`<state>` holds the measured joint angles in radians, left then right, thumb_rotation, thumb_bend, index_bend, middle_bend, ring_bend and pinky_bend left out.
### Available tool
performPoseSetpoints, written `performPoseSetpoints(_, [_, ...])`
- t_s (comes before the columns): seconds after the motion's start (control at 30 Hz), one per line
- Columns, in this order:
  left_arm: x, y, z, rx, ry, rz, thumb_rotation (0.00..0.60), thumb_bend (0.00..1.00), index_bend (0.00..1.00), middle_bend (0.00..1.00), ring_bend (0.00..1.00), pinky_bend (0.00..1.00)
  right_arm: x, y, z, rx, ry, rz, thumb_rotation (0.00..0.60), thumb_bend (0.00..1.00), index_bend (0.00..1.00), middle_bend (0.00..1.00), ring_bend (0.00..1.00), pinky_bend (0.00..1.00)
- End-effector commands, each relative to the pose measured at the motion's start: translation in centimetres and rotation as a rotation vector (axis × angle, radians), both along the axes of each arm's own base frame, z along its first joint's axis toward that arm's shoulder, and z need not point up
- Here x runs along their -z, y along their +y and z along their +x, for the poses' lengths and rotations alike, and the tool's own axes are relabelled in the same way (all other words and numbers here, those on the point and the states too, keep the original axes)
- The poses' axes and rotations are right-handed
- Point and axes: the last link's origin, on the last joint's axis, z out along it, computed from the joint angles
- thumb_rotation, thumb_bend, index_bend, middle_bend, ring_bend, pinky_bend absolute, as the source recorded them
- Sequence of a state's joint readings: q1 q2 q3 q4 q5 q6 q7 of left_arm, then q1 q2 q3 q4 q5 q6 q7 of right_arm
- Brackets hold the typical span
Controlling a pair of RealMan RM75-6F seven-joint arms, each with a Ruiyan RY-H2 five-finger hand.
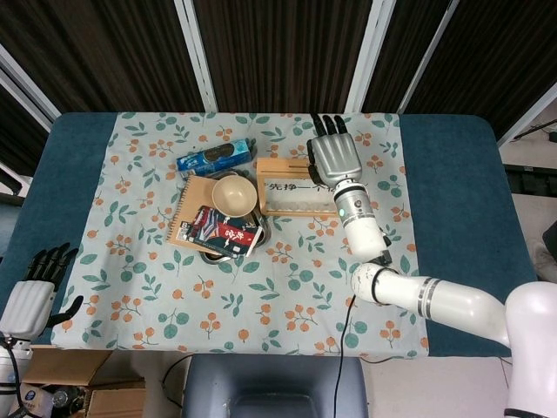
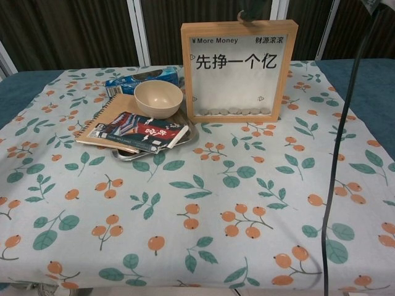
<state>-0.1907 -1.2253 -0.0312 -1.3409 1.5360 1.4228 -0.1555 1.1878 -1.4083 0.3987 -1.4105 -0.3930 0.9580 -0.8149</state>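
Note:
A wooden coin-box frame [image 1: 296, 187] with Chinese lettering stands upright behind the table's middle, its front facing the chest view [image 2: 239, 71]. My right hand [image 1: 335, 157] hovers over the frame's top right part with its fingers stretched out and apart, holding nothing. In the chest view only a dark fingertip [image 2: 247, 17] peeks over the frame's top edge. My left hand [image 1: 33, 294] hangs off the table's near left corner, fingers apart and empty.
Left of the frame a beige bowl [image 1: 234, 194] sits on a spiral notebook [image 1: 191, 209], with a booklet [image 1: 219, 232] lying across a metal tray [image 2: 188, 132]. A blue packet [image 1: 214, 158] lies behind them. A black cable [image 2: 336, 154] hangs at the right.

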Motion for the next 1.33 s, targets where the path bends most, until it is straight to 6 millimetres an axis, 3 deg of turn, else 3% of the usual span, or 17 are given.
performPoseSetpoints(0.03, [0.0, 0.0, 0.0, -0.001, 0.001, 0.000, 0.600, 0.33, 0.00, 0.00, 0.00, 0.00, 0.1, 0.0, 0.0, 0.002, 0.001, 0.004, 0.600, 0.58, 0.74, 0.12, 0.00, 0.00])
performPoseSetpoints(0.27, [0.0, 0.1, 0.0, -0.005, 0.002, -0.002, 0.600, 0.33, 0.00, 0.00, 0.00, 0.00, 0.4, -0.1, 0.0, 0.004, -0.006, 0.009, 0.600, 0.58, 0.71, 0.12, 0.00, 0.00])
performPoseSetpoints(0.33, [-0.1, 0.2, 0.1, -0.003, 0.003, -0.001, 0.600, 0.33, 0.00, 0.00, 0.00, 0.00, 0.4, -0.1, -0.1, 0.005, -0.004, 0.011, 0.600, 0.58, 0.59, 0.12, 0.00, 0.00])
performPoseSetpoints(0.43, [-0.1, 0.2, 0.1, -0.003, 0.004, -0.001, 0.600, 0.33, 0.00, 0.00, 0.00, 0.00, 0.3, 0.0, -0.3, 0.006, 0.001, 0.024, 0.600, 0.54, 0.17, 0.09, 0.00, 0.00])
performPoseSetpoints(0.5, [-0.1, 0.2, 0.1, -0.005, 0.005, -0.002, 0.600, 0.33, 0.00, 0.00, 0.00, 0.00, 0.0, 0.2, -0.3, 0.000, -0.012, 0.033, 0.600, 0.49, 0.01, 0.03, 0.00, 0.00])
performPoseSetpoints(0.63, [-0.1, 0.2, 0.1, -0.006, 0.001, 0.002, 0.600, 0.33, 0.00, 0.00, 0.00, 0.00, -1.5, 1.5, -0.6, -0.069, -0.054, -0.010, 0.600, 0.45, 0.00, 0.00, 0.00, 0.00])
performPoseSetpoints(0.7, [-0.2, 0.2, 0.1, -0.005, -0.004, 0.007, 0.600, 0.33, 0.00, 0.00, 0.00, 0.00, -2.5, 3.7, -1.7, -0.133, -0.101, -0.057, 0.600, 0.45, 0.00, 0.00, 0.00, 0.00])
performPoseSetpoints(0.73, [-0.2, 0.2, 0.1, -0.004, -0.008, 0.009, 0.600, 0.33, 0.00, 0.00, 0.00, 0.00, -2.9, 5.0, -2.8, -0.160, -0.106, -0.080, 0.600, 0.45, 0.00, 0.00, 0.00, 0.00])
performPoseSetpoints(0.9, [-0.4, 0.2, 0.6, 0.027, -0.014, 0.023, 0.600, 0.33, 0.00, 0.00, 0.00, 0.00, -4.3, 12.8, -11.6, -0.202, -0.067, -0.237, 0.600, 0.41, 0.00, 0.00, 0.00, 0.00])
performPoseSetpoints(1.0, [-0.7, 0.1, 0.9, 0.041, -0.006, 0.033, 0.600, 0.33, 0.00, 0.00, 0.00, 0.00, -4.8, 17.1, -17.4, -0.113, -0.062, -0.291, 0.600, 0.40, 0.00, 0.00, 0.00, 0.00])
performPoseSetpoints(1.03, [-0.9, 0.0, 1.1, 0.046, -0.007, 0.041, 0.600, 0.33, 0.00, 0.00, 0.00, 0.00, -5.0, 19.5, -21.2, -0.014, -0.067, -0.305, 0.600, 0.40, 0.00, 0.00, 0.00, 0.00])
performPoseSetpoints(1.07, [-1.0, -0.1, 1.2, 0.048, -0.010, 0.044, 0.600, 0.33, 0.00, 0.00, 0.00, 0.00, -5.0, 20.6, -22.9, 0.021, -0.071, -0.300, 0.600, 0.40, 0.00, 0.00, 0.00, 0.00])
performPoseSetpoints(1.23, [-0.9, -0.4, 1.3, 0.055, -0.007, 0.046, 0.600, 0.33, 0.00, 0.00, 0.00, 0.00, -5.4, 23.9, -28.4, 0.126, -0.065, -0.306, 0.600, 0.40, 0.00, 0.00, 0.00, 0.00])
performPoseSetpoints(1.33, [-0.9, -0.3, 1.3, 0.060, -0.009, 0.049, 0.600, 0.33, 0.00, 0.00, 0.00, 0.00, -5.7, 24.9, -29.4, 0.151, -0.069, -0.319, 0.600, 0.40, 0.00, 0.00, 0.00, 0.00])
